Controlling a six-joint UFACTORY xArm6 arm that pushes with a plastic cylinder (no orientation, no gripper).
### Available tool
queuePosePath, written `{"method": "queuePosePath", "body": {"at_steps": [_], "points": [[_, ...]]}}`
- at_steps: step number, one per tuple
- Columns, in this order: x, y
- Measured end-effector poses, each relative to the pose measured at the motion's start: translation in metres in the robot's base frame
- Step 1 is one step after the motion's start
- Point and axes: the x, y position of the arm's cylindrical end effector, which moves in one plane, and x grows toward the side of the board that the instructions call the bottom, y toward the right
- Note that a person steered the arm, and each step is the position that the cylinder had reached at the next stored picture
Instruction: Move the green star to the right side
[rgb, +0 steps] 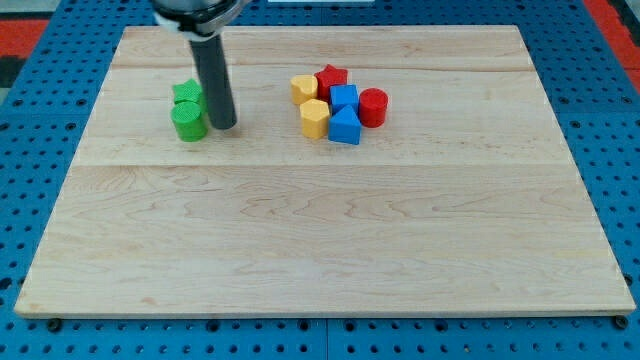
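Trouble is likely because my tip (223, 126), a bare rod with no jaws and nothing held, is set just right of the green star (186, 94) and green cylinder (188, 122), so a push would send the star leftward.

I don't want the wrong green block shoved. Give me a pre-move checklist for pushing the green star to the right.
1. Tip located: my tip sits right of the two green blocks. Ok.
2. Tip on the star's left for a rightward push: not ok.
3. Target identified: green star behind green cylinder, touching. Ok.
4. Tip contact with either green block: cannot tell.
5. Path rightward: the cluster, yellow block nearest, stands in it. Not ok.
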Motion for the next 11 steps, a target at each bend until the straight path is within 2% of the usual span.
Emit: {"method": "queuePosePath", "body": {"at_steps": [2, 4, 6, 7, 8, 10, 11], "points": [[0.007, -0.097], [-0.020, -0.069], [-0.087, -0.044], [-0.108, 0.005], [-0.113, 0.021], [-0.108, -0.016], [-0.100, -0.015]]}}
